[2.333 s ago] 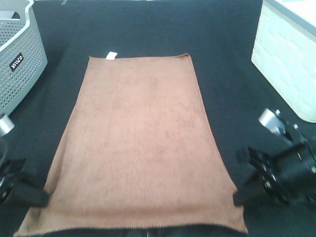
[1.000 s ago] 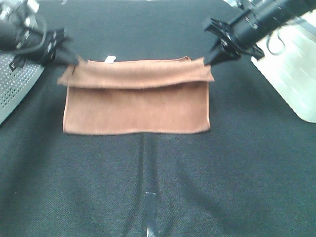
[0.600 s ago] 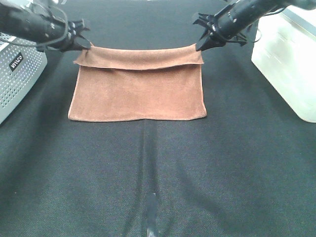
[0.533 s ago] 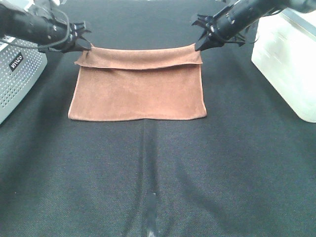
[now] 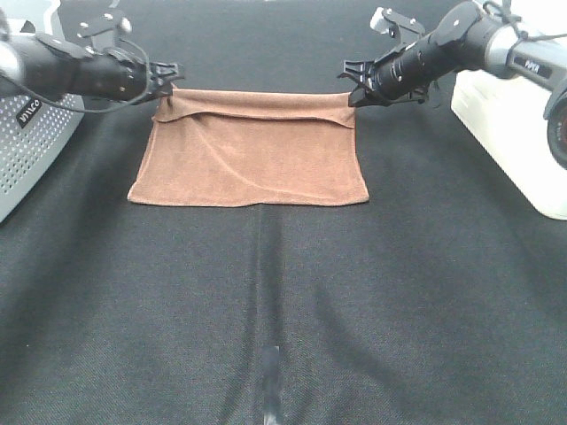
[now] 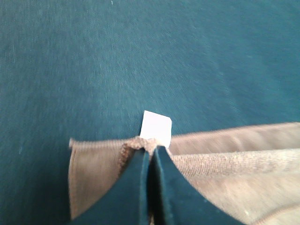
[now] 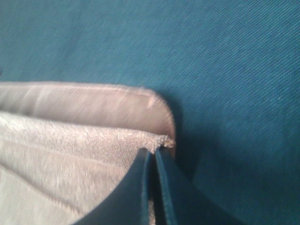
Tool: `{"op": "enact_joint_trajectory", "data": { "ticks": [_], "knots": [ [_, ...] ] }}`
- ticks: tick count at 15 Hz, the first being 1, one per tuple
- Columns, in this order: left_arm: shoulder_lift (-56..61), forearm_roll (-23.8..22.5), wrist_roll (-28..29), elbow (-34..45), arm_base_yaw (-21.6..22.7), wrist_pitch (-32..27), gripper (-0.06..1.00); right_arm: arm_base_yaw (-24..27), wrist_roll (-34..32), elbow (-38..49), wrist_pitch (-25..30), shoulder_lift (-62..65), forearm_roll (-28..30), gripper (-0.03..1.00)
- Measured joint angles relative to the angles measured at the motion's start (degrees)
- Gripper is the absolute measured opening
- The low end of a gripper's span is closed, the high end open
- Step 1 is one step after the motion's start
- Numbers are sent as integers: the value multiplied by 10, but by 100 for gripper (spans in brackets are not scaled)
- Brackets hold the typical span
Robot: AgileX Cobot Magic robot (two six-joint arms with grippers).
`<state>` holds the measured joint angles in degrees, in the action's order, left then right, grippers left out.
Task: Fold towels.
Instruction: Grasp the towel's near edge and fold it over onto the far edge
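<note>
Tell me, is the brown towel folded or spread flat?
Folded: the towel lies doubled, top layer's corners pinched at the far edge by left pincer and right pincer.

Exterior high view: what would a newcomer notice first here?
The brown towel lies folded over itself at the far middle of the black table. The left gripper and the right gripper each pinch one of its far corners, shut on the cloth. A grey basket stands at the far left and a white bin at the far right.
</note>
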<state>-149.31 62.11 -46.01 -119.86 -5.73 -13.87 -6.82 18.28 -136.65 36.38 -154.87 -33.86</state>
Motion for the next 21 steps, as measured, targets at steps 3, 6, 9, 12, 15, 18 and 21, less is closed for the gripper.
{"op": "enact_joint_trajectory", "data": {
  "ticks": [3, 6, 9, 12, 15, 18, 21],
  "knots": [
    [-1, -2, -2, 0, -3, 25, 3, 0, 3, -1, -11, -7, -3, 5],
    [-1, -3, -4, -1, -3, 34, 27, 0, 4, -1, -26, -8, -3, 43],
    [-1, -6, -4, -1, -2, 17, 65, 0, 4, -1, 5, 3, 2, 58],
    [5, -44, -2, -1, -2, -69, 70, 0, 4, -1, 98, 37, 21, 59],
    [35, -117, 53, -2, 4, -178, 70, 0, -30, -1, 203, 54, 62, 60],
    [44, -169, 136, -2, 9, -233, 71, 0, -60, -1, 260, 65, 76, 60],
    [52, -263, 265, -2, 10, -324, 71, 0, -97, -2, 325, 81, 87, 60]
  ]
}}
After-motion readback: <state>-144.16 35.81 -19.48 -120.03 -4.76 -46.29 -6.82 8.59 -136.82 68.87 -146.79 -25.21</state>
